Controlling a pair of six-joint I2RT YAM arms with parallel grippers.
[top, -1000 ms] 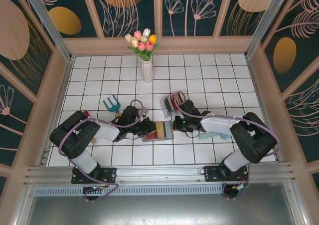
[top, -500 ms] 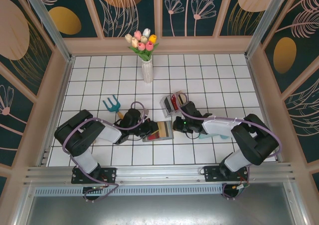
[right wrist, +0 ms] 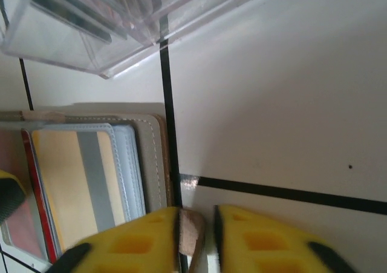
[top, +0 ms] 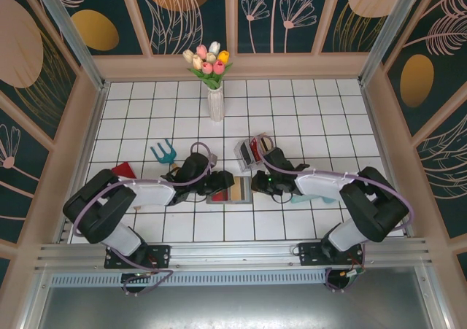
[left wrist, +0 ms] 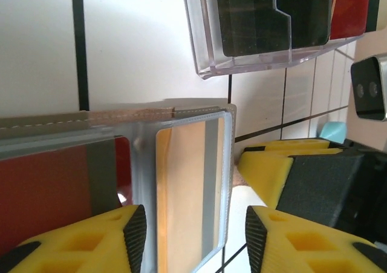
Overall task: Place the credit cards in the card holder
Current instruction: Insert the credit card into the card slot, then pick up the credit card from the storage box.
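The card holder (top: 230, 190) lies open and flat on the white tiles between the two arms. A tan card (left wrist: 187, 188) with a grey stripe sits in its clear pocket, and a red card (left wrist: 54, 188) in the next one. Any print on them is too blurred to read. The left gripper (left wrist: 195, 224) hangs over the pocket edge with its jaws well apart, holding nothing. The right gripper (right wrist: 196, 224) stands narrow around the clasp tab (right wrist: 191, 227), with a sliver of light on one side. The clear rack (left wrist: 205, 55) stands just beyond the holder's far edge, a strip of tile between them, and holds a dark card (left wrist: 272, 19). Open tiles run back to the vase (top: 216, 103).
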